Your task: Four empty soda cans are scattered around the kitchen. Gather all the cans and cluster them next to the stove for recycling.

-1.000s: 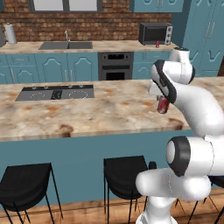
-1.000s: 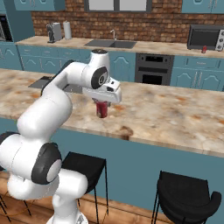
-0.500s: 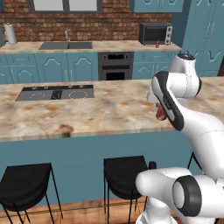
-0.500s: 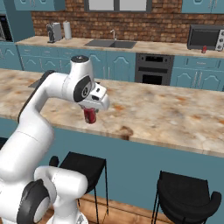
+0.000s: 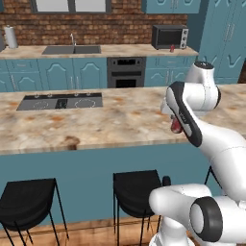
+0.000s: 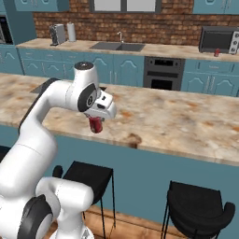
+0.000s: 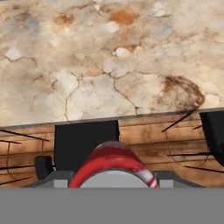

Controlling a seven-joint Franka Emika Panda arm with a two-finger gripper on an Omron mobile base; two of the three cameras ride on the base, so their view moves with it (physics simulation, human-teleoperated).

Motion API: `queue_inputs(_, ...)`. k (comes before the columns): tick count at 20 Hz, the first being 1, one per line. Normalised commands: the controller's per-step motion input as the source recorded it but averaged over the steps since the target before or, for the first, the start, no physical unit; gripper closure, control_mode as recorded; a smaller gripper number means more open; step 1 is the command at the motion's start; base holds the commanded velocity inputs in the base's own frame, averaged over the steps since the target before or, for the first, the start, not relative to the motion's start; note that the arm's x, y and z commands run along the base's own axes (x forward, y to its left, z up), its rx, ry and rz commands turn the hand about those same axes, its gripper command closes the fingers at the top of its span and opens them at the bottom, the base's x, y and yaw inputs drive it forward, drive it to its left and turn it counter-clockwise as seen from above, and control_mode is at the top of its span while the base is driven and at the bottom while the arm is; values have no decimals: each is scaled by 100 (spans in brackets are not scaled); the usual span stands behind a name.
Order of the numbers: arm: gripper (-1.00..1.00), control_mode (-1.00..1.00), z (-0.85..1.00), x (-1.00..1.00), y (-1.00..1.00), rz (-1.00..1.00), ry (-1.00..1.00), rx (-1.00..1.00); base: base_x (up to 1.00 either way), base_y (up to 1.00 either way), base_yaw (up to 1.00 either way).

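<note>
Gripper clamped on a red soda can, held above the near edge of the island counter, well apart from the stove.

Soda can: glossy red metal, silver top. Island counter: smooth beige marbled stone. Stove: glossy black glass. Floor: wood planks.

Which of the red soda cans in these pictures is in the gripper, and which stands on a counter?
The gripper holds the soda can over the island counter's front edge. The other can stands beside the microwave.
</note>
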Motion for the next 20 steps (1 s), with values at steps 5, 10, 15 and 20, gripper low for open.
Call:
queue_inputs(5, 100, 100, 0, 0, 0, 0, 0, 0, -100, -79, -9)
queue_inputs(10, 100, 100, 0, 0, 0, 0, 0, 0, -100, -89, -14)
queue_inputs(15, 100, 100, 0, 0, 0, 0, 0, 0, -97, -99, -19)
queue_inputs(20, 100, 100, 0, 0, 0, 0, 0, 0, -14, -100, -6)
